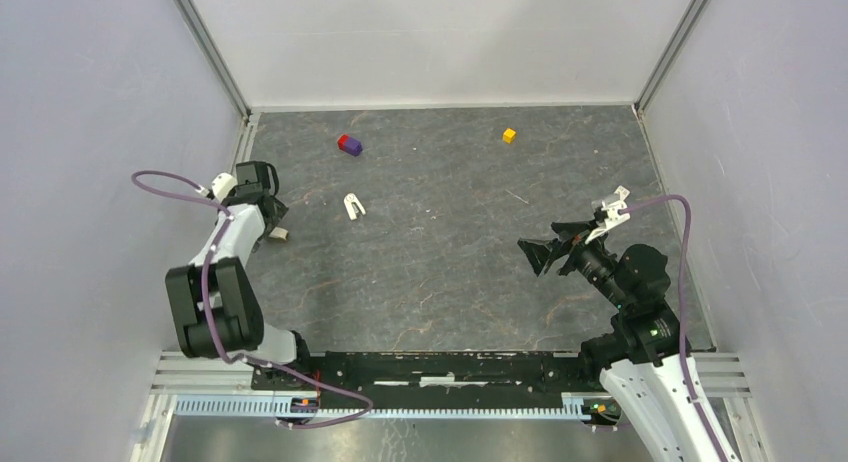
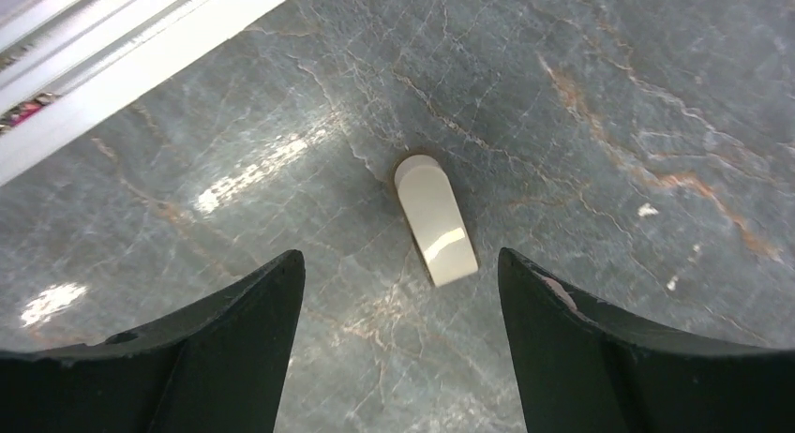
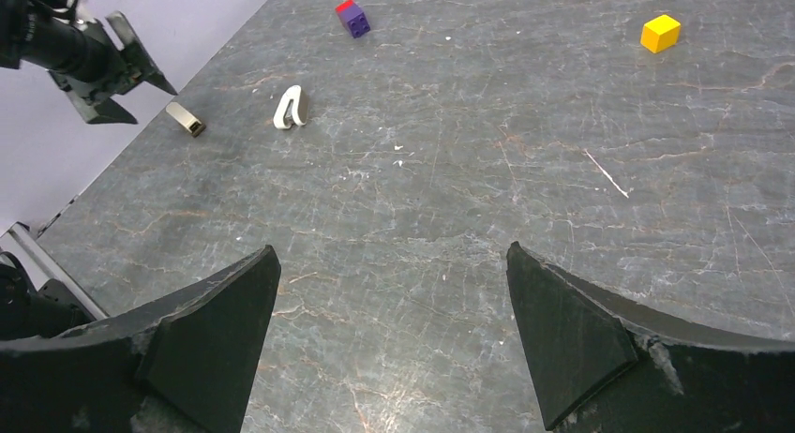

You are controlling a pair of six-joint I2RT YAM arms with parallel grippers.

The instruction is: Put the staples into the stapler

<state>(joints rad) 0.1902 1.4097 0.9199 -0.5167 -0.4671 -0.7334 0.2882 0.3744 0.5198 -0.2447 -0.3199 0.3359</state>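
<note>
Left gripper [image 2: 401, 264] stands open and empty, its 2 fingers [image 2: 234, 358] still above and short of a cream block [image 2: 434, 222], likely the staples. Centre on it, then close squarely. Stapler [image 1: 353, 205] lies at 2 o'clock from the block; right gripper [image 1: 548, 244] is open, empty.

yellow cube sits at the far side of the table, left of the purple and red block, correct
Not quite: the yellow cube sits at the far side of the table, but right of the purple and red block, not left. The top external view shows it.
</note>
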